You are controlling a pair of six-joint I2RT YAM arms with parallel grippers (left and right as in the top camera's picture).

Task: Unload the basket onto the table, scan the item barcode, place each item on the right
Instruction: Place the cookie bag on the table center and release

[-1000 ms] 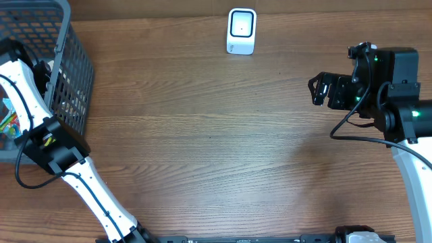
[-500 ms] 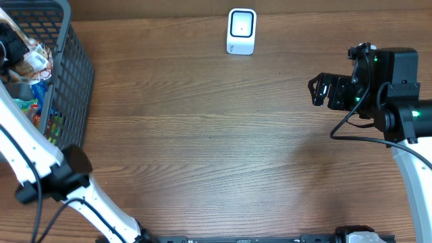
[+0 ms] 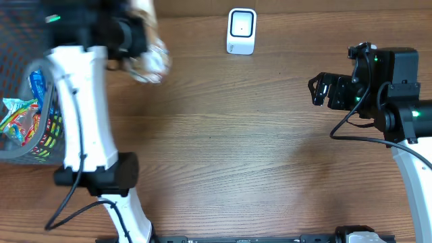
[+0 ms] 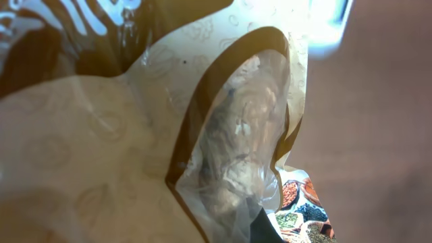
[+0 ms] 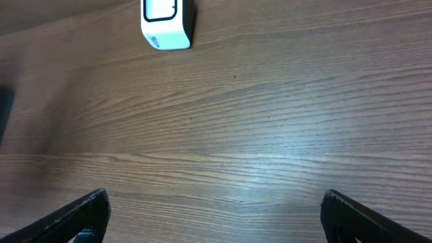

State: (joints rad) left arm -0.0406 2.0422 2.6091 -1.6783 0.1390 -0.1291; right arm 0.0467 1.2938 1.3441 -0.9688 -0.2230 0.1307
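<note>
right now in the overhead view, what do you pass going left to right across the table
wire basket → snack bag → white scanner → right gripper

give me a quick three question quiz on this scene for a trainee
1. True or false: the right gripper is shut on a packet.
2. The snack bag is held by: A) the left gripper B) the right gripper C) nothing, it lies on the table.
3. Fill in: the colourful packets lie in the grey ____.
Key: 1 false, it is open and empty; 2 A; 3 basket.
</note>
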